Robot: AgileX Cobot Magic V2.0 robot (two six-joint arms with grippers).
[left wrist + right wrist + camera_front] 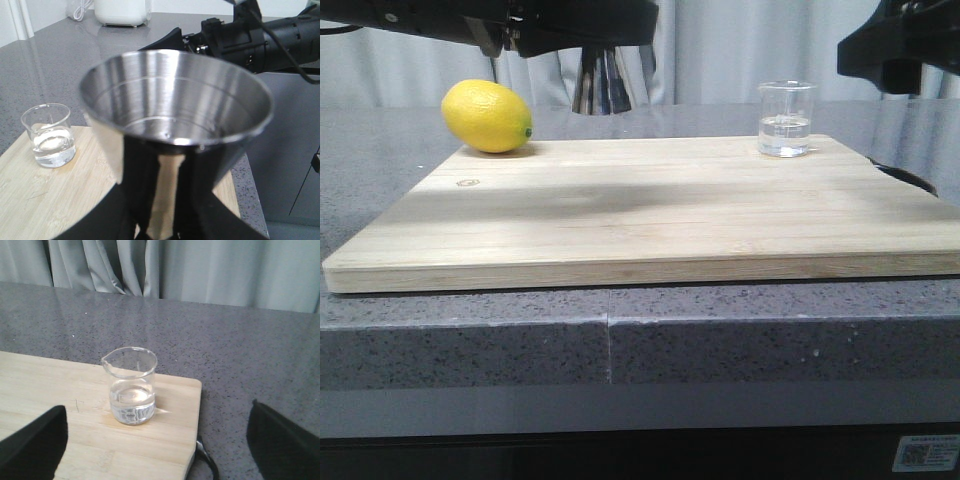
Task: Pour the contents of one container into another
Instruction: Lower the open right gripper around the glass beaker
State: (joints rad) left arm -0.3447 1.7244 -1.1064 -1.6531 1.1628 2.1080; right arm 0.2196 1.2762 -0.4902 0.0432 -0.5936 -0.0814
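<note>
Steel jigger (175, 125) is already lifted clear of the wooden cutting board (650, 215), gripped at its waist by the left gripper (165, 220), whose dark fingers close on it; its cup looks empty. Clear water sits untouched in the glass beaker (786, 118), which stands upright at the board's far right corner, so the pour is not yet begun. The right gripper (155, 440) hangs near the beaker with its fingers spread wide, holding nothing. A lemon (487, 116) rests at the far left corner.
</note>
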